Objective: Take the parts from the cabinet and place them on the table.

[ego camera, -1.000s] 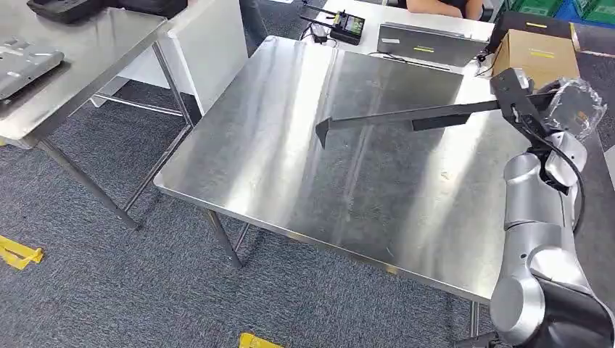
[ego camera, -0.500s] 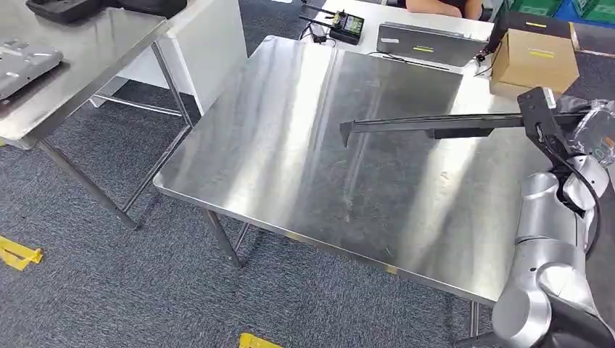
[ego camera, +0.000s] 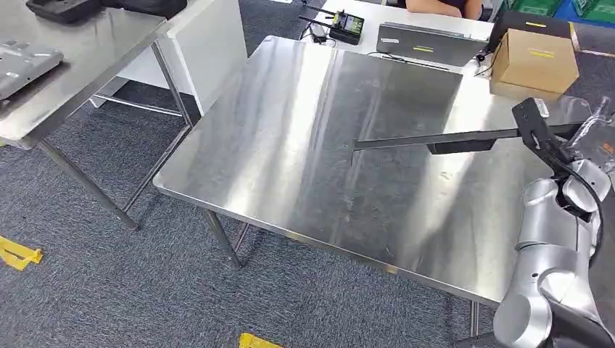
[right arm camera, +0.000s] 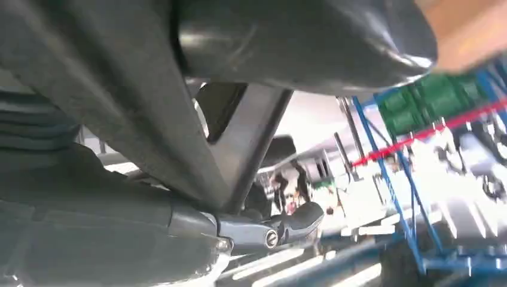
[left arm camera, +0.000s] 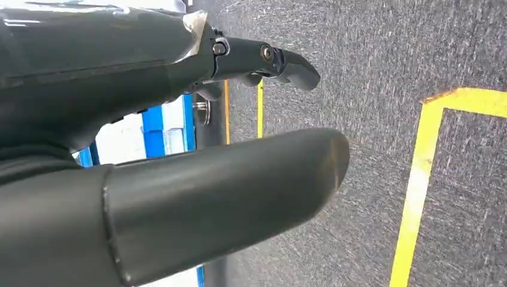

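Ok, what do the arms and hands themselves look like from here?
The right arm is rounded silver segments with a black cable looping near the wrist. The left hand is dark grey: a thick smooth thumb and slimmer dark fingers with small silver screws.

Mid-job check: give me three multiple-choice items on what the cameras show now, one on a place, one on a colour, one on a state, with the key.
1. Where is the long black part?
A. Above the steel table
B. On the carpet
C. Inside the cardboard box

2. What colour is the box at the table's far corner?
A. Blue
B. Brown
C. White

3. What is the left hand doing?
A. Holding a tray
B. Pressing on the table
C. Holding nothing

Key: 1 A, the part stretches over the steel table, held by the right hand. 2 B, plain brown cardboard. 3 C, its fingers hang apart over the carpet.
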You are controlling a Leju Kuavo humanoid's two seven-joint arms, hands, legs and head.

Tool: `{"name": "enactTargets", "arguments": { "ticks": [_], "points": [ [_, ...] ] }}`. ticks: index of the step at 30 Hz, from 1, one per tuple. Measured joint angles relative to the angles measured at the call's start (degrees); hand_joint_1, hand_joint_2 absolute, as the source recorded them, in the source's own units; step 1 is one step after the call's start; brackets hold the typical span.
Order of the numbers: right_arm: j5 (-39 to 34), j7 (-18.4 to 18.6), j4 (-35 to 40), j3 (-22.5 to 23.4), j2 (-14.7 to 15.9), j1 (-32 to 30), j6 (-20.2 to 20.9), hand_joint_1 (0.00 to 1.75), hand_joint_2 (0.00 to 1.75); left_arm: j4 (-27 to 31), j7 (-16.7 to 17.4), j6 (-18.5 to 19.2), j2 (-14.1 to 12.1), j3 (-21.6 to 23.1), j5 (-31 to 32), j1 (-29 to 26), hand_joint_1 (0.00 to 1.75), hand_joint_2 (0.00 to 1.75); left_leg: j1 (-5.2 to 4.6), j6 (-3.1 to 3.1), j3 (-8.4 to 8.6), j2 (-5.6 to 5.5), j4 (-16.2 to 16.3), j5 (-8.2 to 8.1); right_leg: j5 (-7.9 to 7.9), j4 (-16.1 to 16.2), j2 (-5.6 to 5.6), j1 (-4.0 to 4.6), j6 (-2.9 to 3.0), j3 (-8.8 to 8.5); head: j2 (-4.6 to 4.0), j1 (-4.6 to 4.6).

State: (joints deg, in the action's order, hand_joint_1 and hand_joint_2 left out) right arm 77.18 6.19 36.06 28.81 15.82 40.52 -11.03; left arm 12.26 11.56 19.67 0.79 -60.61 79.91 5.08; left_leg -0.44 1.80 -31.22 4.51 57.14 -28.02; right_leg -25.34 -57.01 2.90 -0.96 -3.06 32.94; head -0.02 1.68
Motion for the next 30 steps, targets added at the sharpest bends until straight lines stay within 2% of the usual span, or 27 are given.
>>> {"name": "enactTargets", "arguments": {
  "ticks": [1,3,4,6,8,9,13,18,21,24,27,30],
  "points": [
    [0.1,0.8,-0.3,0.0,0.1,0.6,2.9,0.0,0.0,0.0,0.2,0.0,-0.1,0.0,0.1,0.0,0.0,0.0,0.0,0.0,0.01,0.0,0.0,0.0,0.0,0.0,0.0,0.0,0.0,0.01,0.0,-0.02],
    [0.1,2.4,-3.6,-0.1,1.4,2.6,15.0,0.0,0.0,0.0,0.8,0.3,-0.4,0.0,0.3,0.1,0.0,0.0,0.0,0.0,0.08,0.03,0.0,0.0,0.0,0.0,-0.04,0.0,0.0,0.01,0.0,0.0],
    [-0.3,1.6,-5.2,-0.1,2.5,2.9,21.9,0.0,0.0,0.0,1.3,0.4,-0.5,0.1,0.5,0.3,0.0,0.0,0.0,0.0,0.09,-0.03,0.0,0.0,0.0,0.0,0.03,0.0,0.0,-0.02,0.0,-0.02],
    [-2.0,-3.9,-8.1,-0.5,5.8,2.8,37.6,0.0,0.0,0.0,2.1,0.5,-1.0,0.3,0.9,0.4,0.0,0.0,-0.04,0.01,0.01,-0.35,0.0,0.0,-0.01,0.0,0.28,-0.02,0.0,-0.04,0.0,0.0],
    [-3.0,-7.5,-9.2,-0.5,8.4,3.0,42.6,0.0,0.0,0.0,2.3,0.4,-1.4,0.5,1.0,0.4,0.0,0.0,-0.09,0.01,-0.12,-0.38,0.0,0.0,0.0,0.0,0.31,-0.11,-0.01,-0.03,0.0,-0.02],
    [-3.0,-7.5,-9.8,-0.6,9.1,3.5,44.1,0.0,0.0,0.0,2.3,0.4,-1.5,0.5,1.0,0.4,0.0,0.0,-0.08,0.02,-0.15,-0.3,0.0,-0.01,0.0,0.0,0.25,-0.11,-0.01,-0.04,0.0,0.02],
    [-2.4,-4.2,-11.0,-2.5,9.7,6.5,46.1,0.0,0.0,0.0,2.2,0.2,-1.6,0.6,0.5,0.9,0.0,0.0,-0.09,0.01,-0.01,0.2,0.0,-0.06,0.02,0.0,-0.19,-0.13,-0.03,0.05,0.0,-0.02],
    [-2.6,-3.7,-11.9,-3.5,9.8,8.2,46.2,0.0,0.0,0.0,2.2,0.2,-1.6,0.6,0.5,0.8,0.0,0.0,-0.08,0.01,0.01,0.05,0.0,-0.02,0.02,0.0,-0.11,-0.12,-0.03,0.02,0.0,0.0],
    [-4.0,-5.2,-12.4,-3.7,9.7,9.2,46.7,0.0,0.0,0.0,2.0,0.0,-1.6,0.6,0.1,0.8,0.0,0.0,-0.09,0.01,-0.1,0.07,0.0,-0.02,0.03,0.0,-0.13,-0.12,-0.04,0.03,0.0,0.0],
    [-4.8,-2.9,-13.1,-4.2,8.7,12.6,47.1,0.0,0.0,0.0,1.6,-0.7,-1.6,0.6,-0.6,0.8,0.0,0.0,-0.09,0.01,-0.06,0.15,0.0,-0.02,0.03,0.0,-0.17,-0.12,-0.04,0.07,0.0,0.0],
    [-5.5,0.1,-13.7,-4.4,7.2,16.1,44.1,0.0,0.0,0.0,1.0,-0.9,-1.5,0.2,-1.3,0.7,0.0,0.0,-0.09,0.01,-0.04,0.12,0.0,0.0,0.03,0.0,-0.16,-0.11,-0.04,0.07,0.0,-0.02],
    [-4.2,1.7,-14.0,-5.0,5.5,18.2,37.5,0.0,0.0,0.0,0.3,-1.0,-1.4,-0.4,-1.8,0.6,0.0,0.0,-0.08,0.01,-0.03,0.05,0.0,0.0,0.03,0.0,-0.1,-0.11,-0.03,0.05,0.0,0.0]
  ]
}}
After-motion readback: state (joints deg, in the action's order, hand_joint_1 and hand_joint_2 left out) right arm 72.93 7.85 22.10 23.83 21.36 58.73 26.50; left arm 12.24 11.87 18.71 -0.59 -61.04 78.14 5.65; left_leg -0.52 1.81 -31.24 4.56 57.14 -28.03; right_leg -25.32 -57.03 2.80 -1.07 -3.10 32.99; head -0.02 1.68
